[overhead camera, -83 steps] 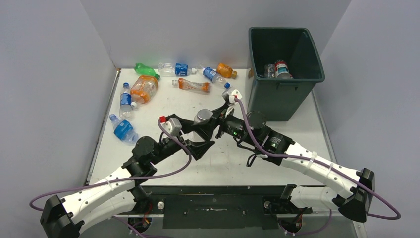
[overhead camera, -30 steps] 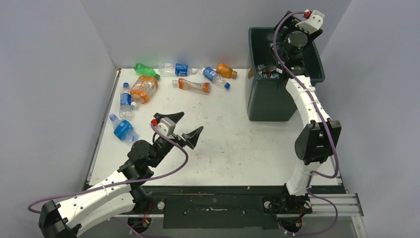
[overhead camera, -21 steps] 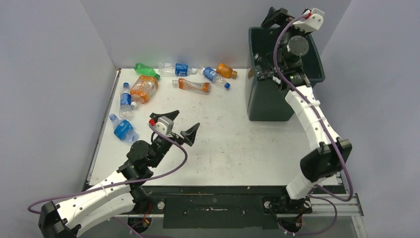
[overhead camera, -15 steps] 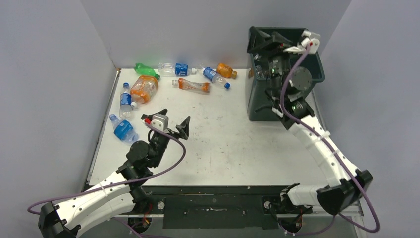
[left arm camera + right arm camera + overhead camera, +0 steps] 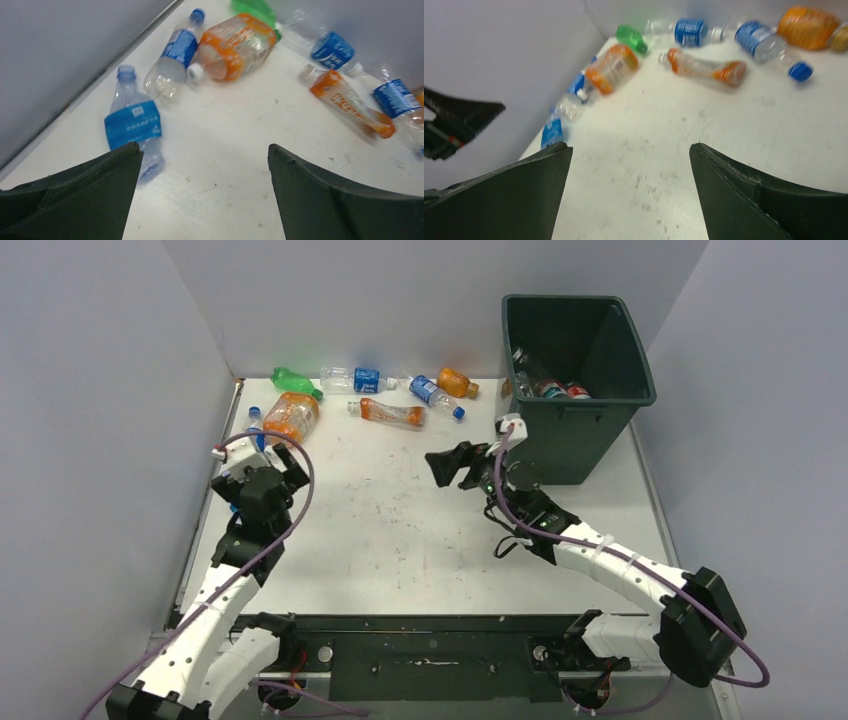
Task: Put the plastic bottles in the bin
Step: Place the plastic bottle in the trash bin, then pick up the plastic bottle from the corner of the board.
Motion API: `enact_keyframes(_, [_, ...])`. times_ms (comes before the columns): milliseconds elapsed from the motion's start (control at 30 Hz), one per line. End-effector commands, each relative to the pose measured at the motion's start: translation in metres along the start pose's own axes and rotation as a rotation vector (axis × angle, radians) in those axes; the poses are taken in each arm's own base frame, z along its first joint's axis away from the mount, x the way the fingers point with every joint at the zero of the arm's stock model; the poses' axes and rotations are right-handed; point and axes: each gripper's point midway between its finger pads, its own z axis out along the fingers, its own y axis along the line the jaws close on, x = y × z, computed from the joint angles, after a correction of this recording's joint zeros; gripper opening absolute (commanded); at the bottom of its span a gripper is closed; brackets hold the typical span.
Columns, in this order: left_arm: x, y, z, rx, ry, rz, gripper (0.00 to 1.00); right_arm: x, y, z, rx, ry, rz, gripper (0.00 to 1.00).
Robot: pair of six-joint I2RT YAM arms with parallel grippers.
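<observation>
Left end effector (image 5: 202, 150) & right end effector (image 5: 629, 147) both wide, empty. Blue-label bottle (image 5: 134, 125) nearest left: prob. light, thin-walled, slick, rolls; grip mid-body across label.

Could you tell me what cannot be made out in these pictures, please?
- Top view: how many bottles lie in the bin; its walls hide most.
- Top view: the left gripper covers the blue-labelled bottle that the left wrist view shows.
- Both wrist views: label print is too blurred to read.
- Right wrist view: the orange bottle runs off the right edge at its cap end.
</observation>
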Motion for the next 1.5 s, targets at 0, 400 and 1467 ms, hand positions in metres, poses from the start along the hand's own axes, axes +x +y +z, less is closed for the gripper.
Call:
enact_keyframes(0, [0.063, 0.028, 0.007, -0.078, 0.259, -0.198, 0.96, 0.047, 0.022, 0.0, -0.112, 0.107, 0.041, 0.91])
enact_keyframes(400, [0.136, 0.122, 0.049, -0.622, 0.511, -0.39, 0.96, 0.134, 0.035, -0.018, -0.166, 0.292, 0.058, 0.92])
enact_keyframes(1467, [0.185, 0.129, 0.081, -0.637, 0.672, -0.402, 0.46, 0.104, 0.039, -0.039, -0.157, 0.236, 0.076, 0.91])
